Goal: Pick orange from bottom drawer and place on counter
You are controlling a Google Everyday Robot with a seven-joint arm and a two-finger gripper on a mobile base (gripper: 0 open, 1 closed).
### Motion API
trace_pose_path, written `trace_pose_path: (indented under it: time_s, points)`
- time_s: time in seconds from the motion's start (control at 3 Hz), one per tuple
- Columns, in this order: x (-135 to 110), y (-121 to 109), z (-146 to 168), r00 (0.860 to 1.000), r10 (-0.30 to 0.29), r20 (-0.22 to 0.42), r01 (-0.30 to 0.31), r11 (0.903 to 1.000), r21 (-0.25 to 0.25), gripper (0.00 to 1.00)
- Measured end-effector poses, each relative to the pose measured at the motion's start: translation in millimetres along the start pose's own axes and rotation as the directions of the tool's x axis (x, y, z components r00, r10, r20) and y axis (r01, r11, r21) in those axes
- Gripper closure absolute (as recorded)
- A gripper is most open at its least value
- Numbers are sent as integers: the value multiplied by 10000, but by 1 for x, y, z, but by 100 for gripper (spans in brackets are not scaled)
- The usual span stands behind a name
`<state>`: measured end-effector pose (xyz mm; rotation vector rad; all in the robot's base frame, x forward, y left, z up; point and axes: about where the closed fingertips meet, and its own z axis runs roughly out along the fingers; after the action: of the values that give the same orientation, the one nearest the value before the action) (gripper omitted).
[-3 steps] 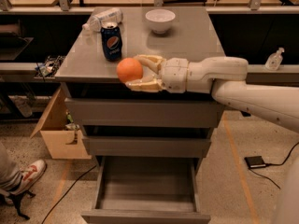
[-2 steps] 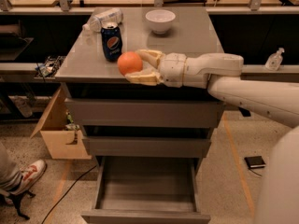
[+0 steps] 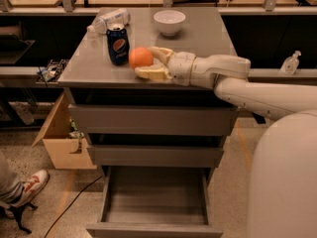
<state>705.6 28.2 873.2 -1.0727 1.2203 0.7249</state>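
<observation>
Cream two-finger gripper (image 3: 144, 61) clasps the small round orange fruit (image 3: 140, 57) low over the glossy grey counter (image 3: 208, 33), just beside the blue soda can (image 3: 118, 44); set it down gently and release only once it rests, clear of the front edge

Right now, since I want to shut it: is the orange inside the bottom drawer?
No, the gripper holds the orange over the counter, above the open bottom drawer.

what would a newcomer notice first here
The bright orange is held by the gripper over the front of the counter, beside a blue soda can. Below, the bottom drawer stands pulled open. A white bowl sits at the counter's back.
</observation>
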Motion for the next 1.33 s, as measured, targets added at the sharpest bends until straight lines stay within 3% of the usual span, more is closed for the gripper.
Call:
trace_pose_path:
  time_s: [0.67,1.33]
  points:
    - [5,-35,7,9995,-80,-289,96,9984,564,100]
    - [13,-48,19,9877,234,-1547,-135,9978,649,100]
